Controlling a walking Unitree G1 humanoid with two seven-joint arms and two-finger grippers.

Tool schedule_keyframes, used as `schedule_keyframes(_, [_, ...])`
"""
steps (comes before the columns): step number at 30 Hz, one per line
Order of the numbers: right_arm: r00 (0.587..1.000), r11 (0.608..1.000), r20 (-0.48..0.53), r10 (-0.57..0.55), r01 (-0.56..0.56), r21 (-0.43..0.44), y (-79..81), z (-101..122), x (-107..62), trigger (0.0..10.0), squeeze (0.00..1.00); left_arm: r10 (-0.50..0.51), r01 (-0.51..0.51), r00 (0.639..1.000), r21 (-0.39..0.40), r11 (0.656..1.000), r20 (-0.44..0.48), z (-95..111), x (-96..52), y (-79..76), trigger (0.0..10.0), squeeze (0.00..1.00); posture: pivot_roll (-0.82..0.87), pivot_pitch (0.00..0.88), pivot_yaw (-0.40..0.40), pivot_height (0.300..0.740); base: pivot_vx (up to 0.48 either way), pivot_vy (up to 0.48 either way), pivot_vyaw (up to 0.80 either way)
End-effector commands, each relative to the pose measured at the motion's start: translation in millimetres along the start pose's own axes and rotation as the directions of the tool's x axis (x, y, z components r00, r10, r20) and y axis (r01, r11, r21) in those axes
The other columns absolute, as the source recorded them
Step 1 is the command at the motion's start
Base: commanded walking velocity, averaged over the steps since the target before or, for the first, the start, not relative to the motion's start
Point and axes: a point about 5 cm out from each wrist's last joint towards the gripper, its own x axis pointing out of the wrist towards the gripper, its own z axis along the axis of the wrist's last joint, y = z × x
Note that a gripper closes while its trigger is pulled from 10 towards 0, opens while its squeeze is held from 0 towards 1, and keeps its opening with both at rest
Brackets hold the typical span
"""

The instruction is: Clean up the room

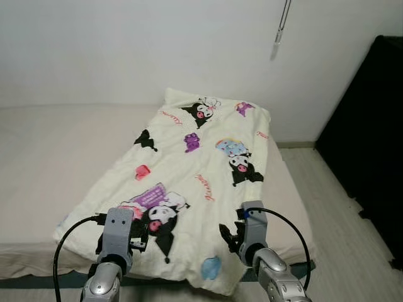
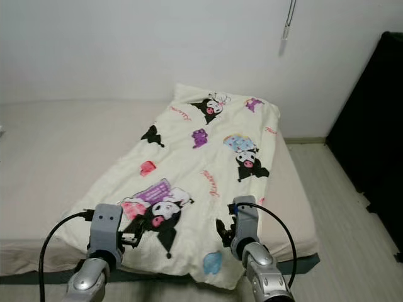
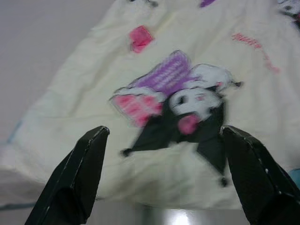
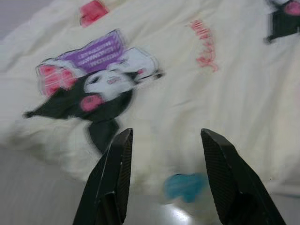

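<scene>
On the bed (image 1: 44, 163) lies a big cream blanket (image 1: 195, 176) with cartoon pictures all over it. It is spread out flat and runs slantwise, from near the wall down to the front edge of the bed, where its bottom end hangs a little way over.

At the left side, the left pincer (image 3: 164, 183) hovers just above the blanket's near left corner, and its two black fingers (image 3: 79, 173) are wide apart with nothing between them. Under it is the picture of a black and white character with a purple patch (image 3: 173, 75).

Over to the right, the right pincer (image 4: 164, 178) hangs above the near right part of the blanket, close to a small blue shape (image 4: 185, 185). Its fingers are apart too, and they hold nothing.

I think the blanket is soft and floppy and quite light. It will sag and fold as soon as it is lifted, and it will not break. It could slip out if only a thin bit is pinched. The best places to grab look like the two front corners, one for each pincer, with a good bunch of cloth squeezed tight. Then the blanket can be pulled straight or folded over.
</scene>
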Motion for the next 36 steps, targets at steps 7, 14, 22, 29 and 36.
schedule_keyframes(7, [1.000, 1.000, 0.004, -0.006, 0.006, -0.004, -2.0, -0.2, -0.3, 10.0, 0.00, 0.014, -0.014, 1.000, 0.010, 1.000, 0.004, -4.5, -3.2, 0.4, 10.0, 0.00, -0.05, 0.116, -0.049, 0.740, 0.000, 0.000, 0.00])
schedule_keyframes(14, [1.000, 0.999, 0.010, -0.001, 0.002, -0.044, -2.7, 2.3, 0.5, 10.0, 0.00, 0.036, -0.036, 0.999, -0.027, 0.999, -0.008, -6.7, -6.3, -3.2, 10.0, 0.00, -0.05, 0.119, -0.048, 0.740, 0.000, 0.000, 0.07])
schedule_keyframes(22, [1.000, 0.998, 0.018, 0.000, 0.001, -0.060, -1.6, 4.2, 1.3, 10.0, 0.00, 0.002, -0.003, 1.000, -0.030, 1.000, -0.003, -7.1, -7.2, -10.9, 10.0, 0.00, -0.05, 0.119, -0.046, 0.740, 0.000, 0.000, 0.76])
schedule_keyframes(29, [1.000, 0.998, 0.024, -0.004, 0.005, -0.059, -3.4, 6.0, 1.3, 10.0, 0.00, -0.003, 0.003, 1.000, -0.040, 0.999, 0.001, -4.9, -5.2, -10.3, 10.0, 0.00, -0.06, 0.122, -0.044, 0.740, 0.000, 0.000, 0.80])
schedule_keyframes(36, [1.000, 0.998, 0.028, -0.005, 0.007, -0.063, -5.1, 7.9, 1.9, 10.0, 0.00, 0.009, -0.010, 1.000, -0.035, 0.999, -0.015, -6.9, -5.1, -8.1, 10.0, 0.00, -0.06, 0.123, -0.042, 0.740, 0.000, 0.000, 0.80])
